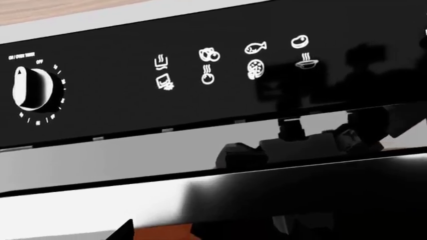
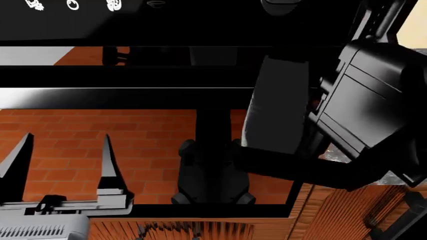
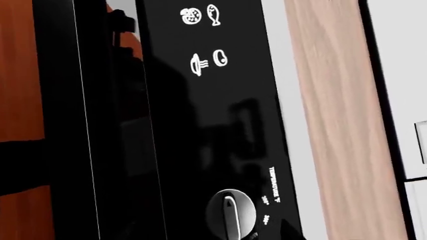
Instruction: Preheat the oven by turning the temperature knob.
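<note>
The oven's black control strip (image 1: 267, 95) with white icons fills the left wrist view, with a timer knob (image 1: 32, 89) at one end. The temperature knob (image 3: 230, 214), grey with a pointer ridge, sits on the strip (image 3: 200, 100) close to the right wrist camera, beside the words "TEMPERATURE °F". No right finger shows clearly there. In the head view my left gripper (image 2: 65, 155) is open and empty in front of the glass door (image 2: 147, 145). My right arm (image 2: 360, 110) reaches up towards the strip and its gripper is hidden.
A long silver bar handle (image 1: 100, 159) runs under the strip, between the arms and the door. The glossy door reflects an orange brick floor and the robot's base (image 2: 210, 175). Pale wood panelling (image 3: 333, 125) borders the oven.
</note>
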